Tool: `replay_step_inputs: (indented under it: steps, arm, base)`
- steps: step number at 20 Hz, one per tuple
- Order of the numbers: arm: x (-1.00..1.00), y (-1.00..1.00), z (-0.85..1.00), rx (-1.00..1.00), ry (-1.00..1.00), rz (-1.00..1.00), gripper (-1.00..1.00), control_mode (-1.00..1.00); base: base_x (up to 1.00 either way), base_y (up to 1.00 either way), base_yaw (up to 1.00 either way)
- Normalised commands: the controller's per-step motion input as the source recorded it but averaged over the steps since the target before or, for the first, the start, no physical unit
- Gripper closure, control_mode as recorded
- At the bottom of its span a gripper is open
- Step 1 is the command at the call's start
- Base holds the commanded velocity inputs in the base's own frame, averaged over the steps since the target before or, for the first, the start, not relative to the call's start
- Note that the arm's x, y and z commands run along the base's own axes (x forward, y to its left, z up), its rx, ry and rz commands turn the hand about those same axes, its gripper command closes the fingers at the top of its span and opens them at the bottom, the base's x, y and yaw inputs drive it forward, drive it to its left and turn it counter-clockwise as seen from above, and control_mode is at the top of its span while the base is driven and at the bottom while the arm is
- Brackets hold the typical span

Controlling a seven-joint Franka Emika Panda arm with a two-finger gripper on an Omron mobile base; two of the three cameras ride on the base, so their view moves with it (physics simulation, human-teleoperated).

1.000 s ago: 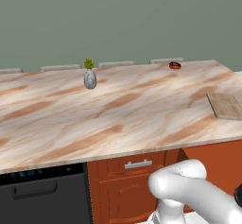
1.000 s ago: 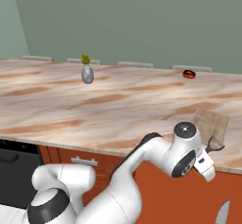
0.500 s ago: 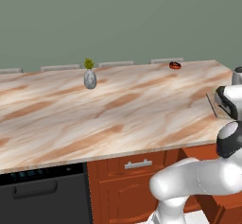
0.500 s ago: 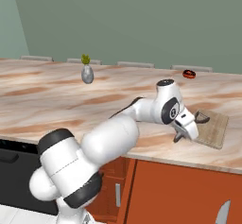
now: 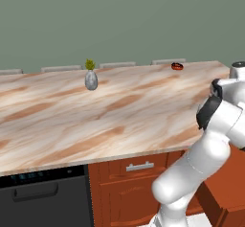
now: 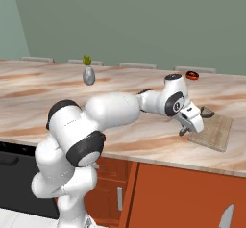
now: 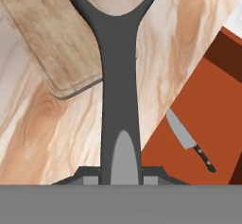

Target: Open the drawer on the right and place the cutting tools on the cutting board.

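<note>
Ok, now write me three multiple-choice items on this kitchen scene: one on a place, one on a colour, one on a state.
1. Where does the knife lie?
A. On the cutting board
B. Down in the reddish-brown drawer, off the counter
C. Beside the vase

2. What colour is the forked tool in the gripper?
A. Dark grey
B. Red
C. Green

3. How is the gripper?
A. Open and empty
B. Shut on the vase
C. Shut on the forked tool

Answers:
1. B: the hand view shows the knife on the reddish-brown drawer past the counter edge, away from the cutting board.
2. A: the forked tool is dark grey along most of its length.
3. C: the tool's handle rises from the gripper, while the vase stands far back on the counter.
</note>
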Motion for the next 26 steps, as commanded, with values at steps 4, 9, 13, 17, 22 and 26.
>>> replay_step_inputs:
  steps: [4,9,13,17,22,26]
  arm:
    - [0.74,-0.29,-0.02,0.05,0.02,0.00,1.00,-1.00]
    - [0.65,-0.41,-0.13,0.10,0.00,0.02,1.00,-1.00]
    - [0.32,-0.45,-0.01,0.13,0.00,0.02,1.00,-1.00]
    - [0.13,-0.31,0.00,0.16,0.00,0.00,1.00,-1.00]
    - [0.20,-0.28,0.00,0.23,0.00,0.00,1.00,-1.00]
    - [0.23,-0.01,0.00,0.00,0.00,0.00,1.00,-1.00]
  base:
    - [0.00,0.00,0.00]
    - [0.00,0.00,0.00]
    - [0.00,0.00,0.00]
    - [0.00,0.00,0.00]
    - [0.00,0.00,0.00]
    - [0.00,0.00,0.00]
